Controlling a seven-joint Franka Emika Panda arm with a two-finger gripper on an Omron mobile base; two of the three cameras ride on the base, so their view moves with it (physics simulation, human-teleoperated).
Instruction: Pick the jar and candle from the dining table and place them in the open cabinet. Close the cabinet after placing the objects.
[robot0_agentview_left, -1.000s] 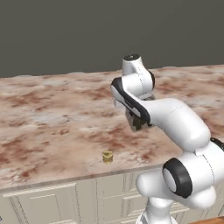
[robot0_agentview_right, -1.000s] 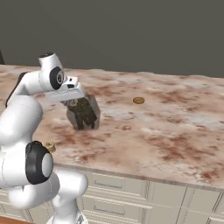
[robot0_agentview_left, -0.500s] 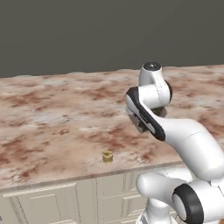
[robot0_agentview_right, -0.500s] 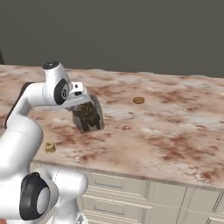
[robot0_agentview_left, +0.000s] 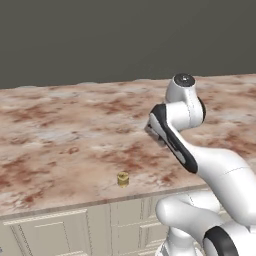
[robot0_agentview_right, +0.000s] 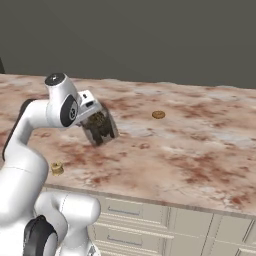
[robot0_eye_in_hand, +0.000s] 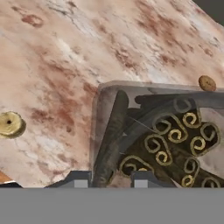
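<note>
My gripper (robot0_agentview_right: 94, 119) is shut on the jar (robot0_agentview_right: 101, 129), a clear glass cylinder packed with dark sticks, and holds it tilted above the dining table (robot0_agentview_right: 200, 150). From the hand camera the jar (robot0_eye_in_hand: 166, 135) lies close under the gripper (robot0_eye_in_hand: 111, 177), its curled dark sticks seen through the glass. The candle (robot0_agentview_left: 123, 179), a tiny yellow cylinder, stands on the dining table (robot0_agentview_left: 60, 125) near its front edge, left of the arm's base; the right base view has the candle (robot0_agentview_right: 57, 168) below and left of the jar, and the hand view has the candle (robot0_eye_in_hand: 9, 124) at the left. The cabinet is out of view.
A small round brown disc (robot0_agentview_right: 158, 114) lies on the tabletop to the right of the jar, and the same disc (robot0_eye_in_hand: 207, 83) shows from the hand camera. Cream panelled drawers (robot0_agentview_right: 150, 225) run below the table's front edge. A dark wall stands behind.
The arm's upper joints have swung to the right and dropped lower. The held jar has shifted a little right and stays tilted. The candle has not moved.
</note>
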